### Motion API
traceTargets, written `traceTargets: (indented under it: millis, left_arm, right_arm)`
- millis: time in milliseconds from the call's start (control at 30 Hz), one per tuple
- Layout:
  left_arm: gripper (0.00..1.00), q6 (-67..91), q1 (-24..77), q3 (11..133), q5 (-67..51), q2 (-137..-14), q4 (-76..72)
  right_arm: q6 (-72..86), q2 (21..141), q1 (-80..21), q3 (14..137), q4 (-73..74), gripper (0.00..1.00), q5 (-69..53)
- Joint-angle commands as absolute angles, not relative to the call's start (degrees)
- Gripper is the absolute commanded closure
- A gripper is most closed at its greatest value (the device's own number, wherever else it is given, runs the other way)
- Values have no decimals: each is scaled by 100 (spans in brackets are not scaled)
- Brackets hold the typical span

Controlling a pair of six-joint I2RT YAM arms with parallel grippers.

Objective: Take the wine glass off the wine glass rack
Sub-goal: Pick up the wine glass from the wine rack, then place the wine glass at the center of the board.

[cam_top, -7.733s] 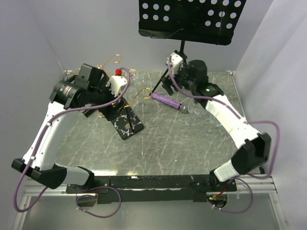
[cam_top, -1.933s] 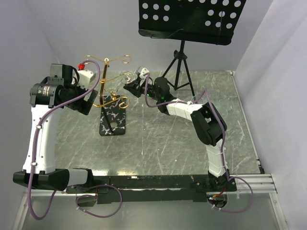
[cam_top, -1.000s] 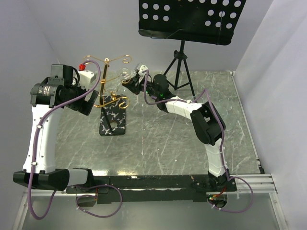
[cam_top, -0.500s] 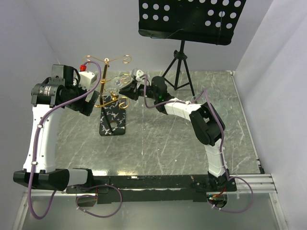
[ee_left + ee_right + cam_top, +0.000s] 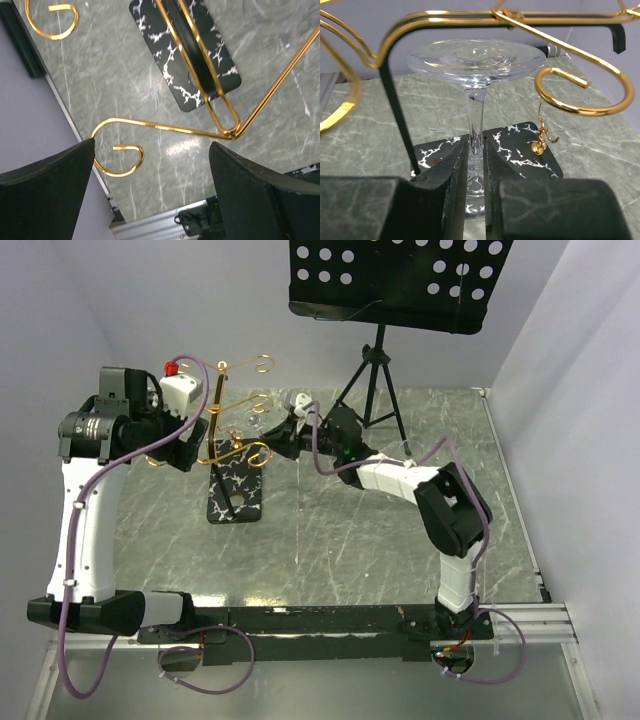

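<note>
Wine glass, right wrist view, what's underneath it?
Below and behind the wine glass lies the rack's black veined base. The right gripper, shut on its stem, hides most of the bowl.

wine glass rack (image 5: 243, 500) arms ring wine glass (image 5: 476, 59), music stand (image 5: 400, 280) behind

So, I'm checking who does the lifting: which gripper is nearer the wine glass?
Right. The right gripper is shut on the stem of the wine glass, under an arm of the wine glass rack. The left gripper stands open at the rack's left side, off the glass.
</note>
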State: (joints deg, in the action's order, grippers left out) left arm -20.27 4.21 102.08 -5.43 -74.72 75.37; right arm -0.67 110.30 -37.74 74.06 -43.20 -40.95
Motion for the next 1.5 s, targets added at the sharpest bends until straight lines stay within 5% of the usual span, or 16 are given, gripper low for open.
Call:
traceTargets:
  millis: [0,233,667,900,1200,1467]
  left_arm:
    - [0,-2170,439,10310,-922,-7278,7041]
    - [0,-2479,448,9845,-1598,-6760,5821]
    - [0,-2679,1282,8061,-2654,-5951,2383]
    - [0,-4120,2415,6981,-2566,-5371,1882]
    - [0,-7264,3629,5916,-3031,-4554,1916]
    - [0,-8762,4270,5186,-3033,-4614,1416]
  right_arm:
    - [-53,10109,-3762,7304,-4449,100,-4122]
    - [956,9370,-3420,7030,-3492,100,-3357]
    - [3003,9193,-2541,9095,570,100,-4068]
    - [3620,9263,-2391,9298,1063,100,-3954]
    - [5227,9851,-2198,9254,368,100,-5536]
    - [6108,9871,-2092,9036,922,100,-5283]
